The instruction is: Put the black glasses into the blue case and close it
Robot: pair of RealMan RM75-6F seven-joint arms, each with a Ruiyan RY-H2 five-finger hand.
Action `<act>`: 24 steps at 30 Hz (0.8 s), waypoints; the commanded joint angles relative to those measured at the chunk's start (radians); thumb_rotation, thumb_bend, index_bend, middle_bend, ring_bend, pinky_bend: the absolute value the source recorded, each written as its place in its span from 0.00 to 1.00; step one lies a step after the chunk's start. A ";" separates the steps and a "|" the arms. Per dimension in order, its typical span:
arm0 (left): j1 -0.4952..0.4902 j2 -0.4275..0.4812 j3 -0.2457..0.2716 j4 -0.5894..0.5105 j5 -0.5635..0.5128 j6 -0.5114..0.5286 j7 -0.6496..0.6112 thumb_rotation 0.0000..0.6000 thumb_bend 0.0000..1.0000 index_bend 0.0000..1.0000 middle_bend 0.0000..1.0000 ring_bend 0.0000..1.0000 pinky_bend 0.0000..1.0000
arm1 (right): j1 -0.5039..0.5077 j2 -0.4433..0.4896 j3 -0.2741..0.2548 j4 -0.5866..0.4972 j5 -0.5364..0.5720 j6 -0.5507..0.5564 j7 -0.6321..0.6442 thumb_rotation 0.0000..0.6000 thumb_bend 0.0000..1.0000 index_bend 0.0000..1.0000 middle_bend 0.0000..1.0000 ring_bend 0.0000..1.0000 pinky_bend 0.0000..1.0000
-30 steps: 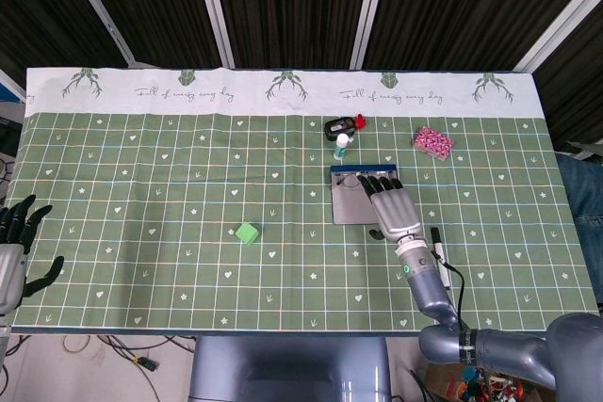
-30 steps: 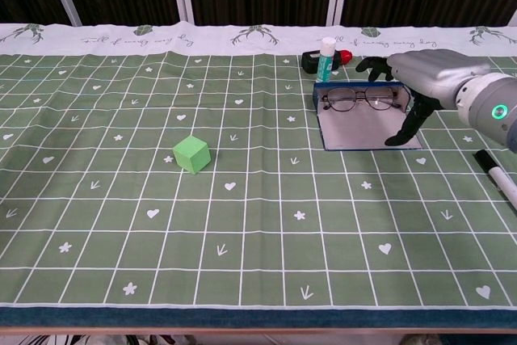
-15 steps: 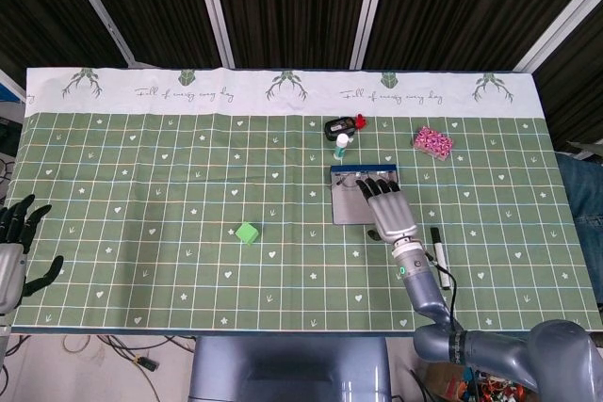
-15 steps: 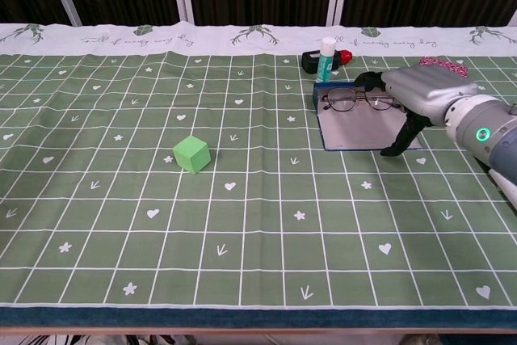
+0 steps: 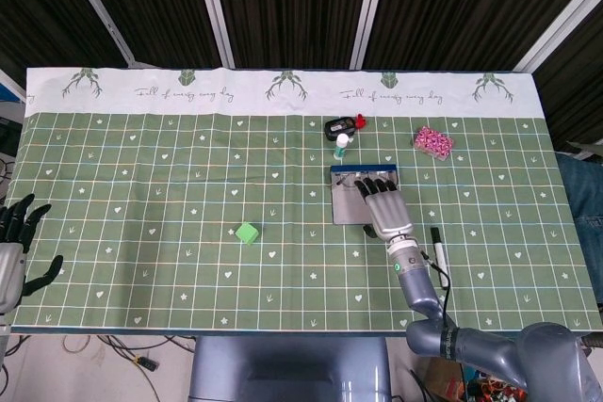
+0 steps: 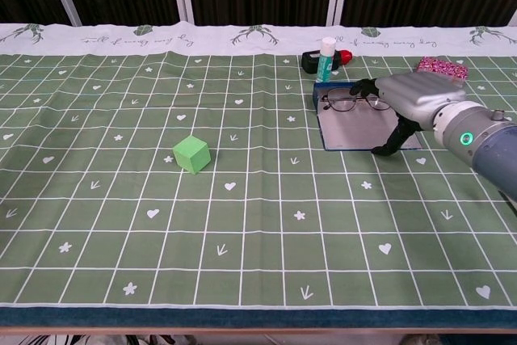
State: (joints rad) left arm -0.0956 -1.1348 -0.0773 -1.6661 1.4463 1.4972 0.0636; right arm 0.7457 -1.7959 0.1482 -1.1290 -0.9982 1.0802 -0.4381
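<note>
My right hand point(image 6: 408, 103) hangs low over the open blue case point(image 6: 355, 128), fingers spread and reaching toward the black glasses point(image 6: 354, 102), thumb pointing down at the case's front edge (whether any fingertip touches the frames, I cannot tell). The glasses lie folded at the case's far end, against the raised lid. My left hand point(image 5: 17, 244) is held open above the table's near left edge, fingers apart, holding nothing.

Green checked cloth point(image 5: 141, 233) covers the table, white printed border along its far edge, dark slatted wall point(image 5: 292, 7) behind with pale struts.
</note>
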 commanded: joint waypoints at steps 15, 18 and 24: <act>0.000 -0.001 -0.001 0.001 0.000 0.001 -0.001 1.00 0.31 0.12 0.00 0.00 0.00 | -0.013 -0.019 0.026 0.033 -0.015 -0.028 -0.001 1.00 0.28 0.18 0.18 0.19 0.21; 0.000 -0.001 -0.001 0.001 -0.001 0.001 -0.001 1.00 0.31 0.12 0.00 0.00 0.00 | -0.015 -0.021 0.030 0.039 -0.015 -0.034 -0.003 1.00 0.28 0.19 0.18 0.19 0.21; 0.000 -0.001 -0.002 0.001 -0.001 0.000 -0.001 1.00 0.31 0.12 0.00 0.00 0.00 | -0.017 -0.023 0.042 0.043 -0.018 -0.040 -0.002 1.00 0.34 0.24 0.18 0.19 0.21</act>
State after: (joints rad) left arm -0.0959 -1.1356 -0.0790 -1.6648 1.4450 1.4975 0.0626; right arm 0.7292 -1.8191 0.1894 -1.0863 -1.0162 1.0406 -0.4401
